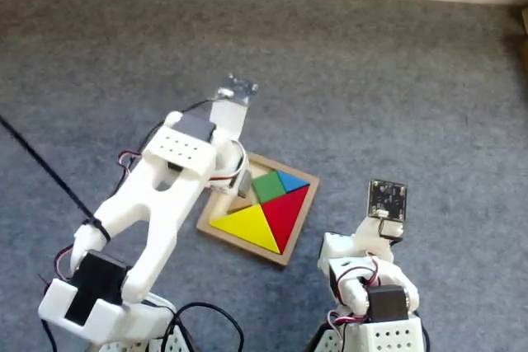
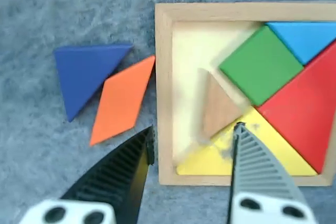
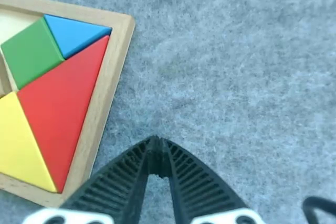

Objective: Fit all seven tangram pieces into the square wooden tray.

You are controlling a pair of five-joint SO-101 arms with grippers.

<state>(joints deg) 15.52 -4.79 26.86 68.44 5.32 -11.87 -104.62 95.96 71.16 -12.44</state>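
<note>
We counted five pieces in the tray (image 2: 164,77), the wooden triangle (image 2: 218,108) among them. The dark blue triangle (image 2: 84,72) and orange parallelogram (image 2: 122,100) lay outside, just beside it. Our left claw (image 2: 194,128) gaped empty astride its wall; our right claw (image 3: 157,142) was closed, empty.

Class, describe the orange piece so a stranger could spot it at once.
Find the square wooden tray on the grey carpet. Outside one wall lie a dark blue triangle and the orange piece. It is the slanted four-sided one, nearer the tray.
</note>
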